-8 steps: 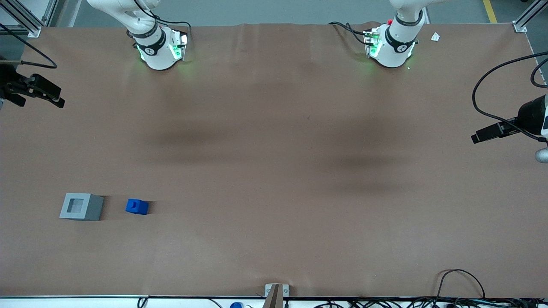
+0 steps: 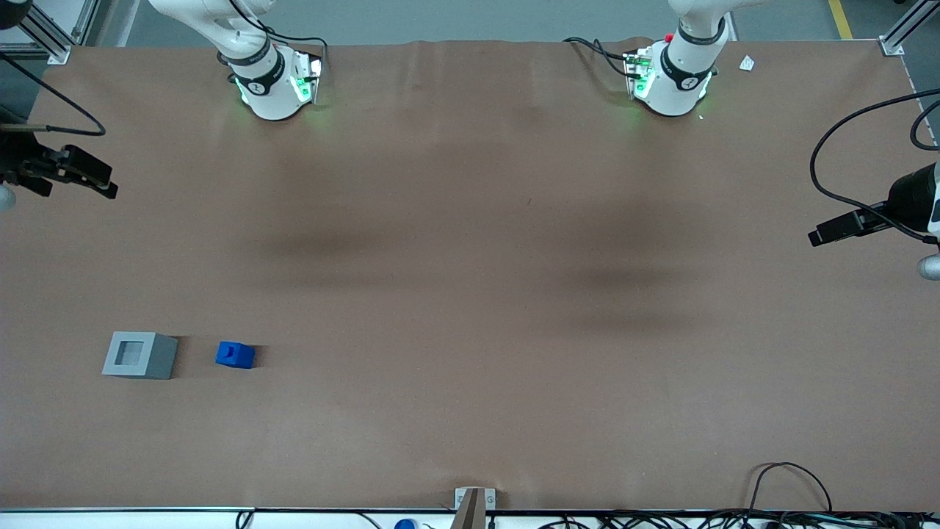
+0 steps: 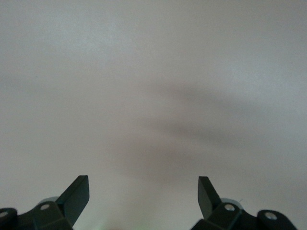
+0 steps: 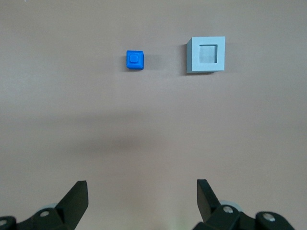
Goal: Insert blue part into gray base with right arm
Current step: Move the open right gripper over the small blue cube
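Beside gray base [image 2: 139, 355]: blue part [image 2: 235, 355]; gripper [image 4: 142, 199] fingers apart.

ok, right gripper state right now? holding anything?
Right gripper: open, holding nothing, up above the table; the blue part and the gray base sit apart on the table, untouched.

The blue part [image 2: 235, 355] and the gray base [image 2: 139, 355] sit on the table [image 2: 470, 294] side by side but apart, toward the working arm's end (about equally near the front camera). The gripper [image 2: 92, 176], fingers [image 4: 76, 199] spread, hangs farther from that camera than both.
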Controlling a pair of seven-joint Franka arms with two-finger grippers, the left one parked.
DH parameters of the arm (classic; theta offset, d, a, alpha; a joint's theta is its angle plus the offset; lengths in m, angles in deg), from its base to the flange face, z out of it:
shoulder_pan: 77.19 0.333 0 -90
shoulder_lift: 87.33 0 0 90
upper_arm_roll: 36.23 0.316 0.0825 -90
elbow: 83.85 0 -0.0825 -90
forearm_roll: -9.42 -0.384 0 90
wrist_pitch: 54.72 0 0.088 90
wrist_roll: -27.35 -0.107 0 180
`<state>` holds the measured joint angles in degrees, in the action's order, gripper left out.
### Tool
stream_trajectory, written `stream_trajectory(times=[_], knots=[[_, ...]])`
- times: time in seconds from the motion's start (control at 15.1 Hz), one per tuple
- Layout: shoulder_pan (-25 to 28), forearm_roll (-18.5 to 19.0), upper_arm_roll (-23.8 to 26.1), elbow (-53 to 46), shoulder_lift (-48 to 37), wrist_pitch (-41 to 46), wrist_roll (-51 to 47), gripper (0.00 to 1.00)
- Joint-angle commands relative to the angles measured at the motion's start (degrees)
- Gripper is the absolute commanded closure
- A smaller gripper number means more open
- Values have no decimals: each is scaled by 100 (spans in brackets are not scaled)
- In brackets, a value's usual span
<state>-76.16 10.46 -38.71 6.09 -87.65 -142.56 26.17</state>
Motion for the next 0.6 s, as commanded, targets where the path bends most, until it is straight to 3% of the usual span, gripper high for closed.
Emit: stream_trajectory(times=[0.0,0.53], knots=[[-215,-121,20,-276,400,-284,74,0],[-164,-253,37,-38,1323,-1297,4,0]])
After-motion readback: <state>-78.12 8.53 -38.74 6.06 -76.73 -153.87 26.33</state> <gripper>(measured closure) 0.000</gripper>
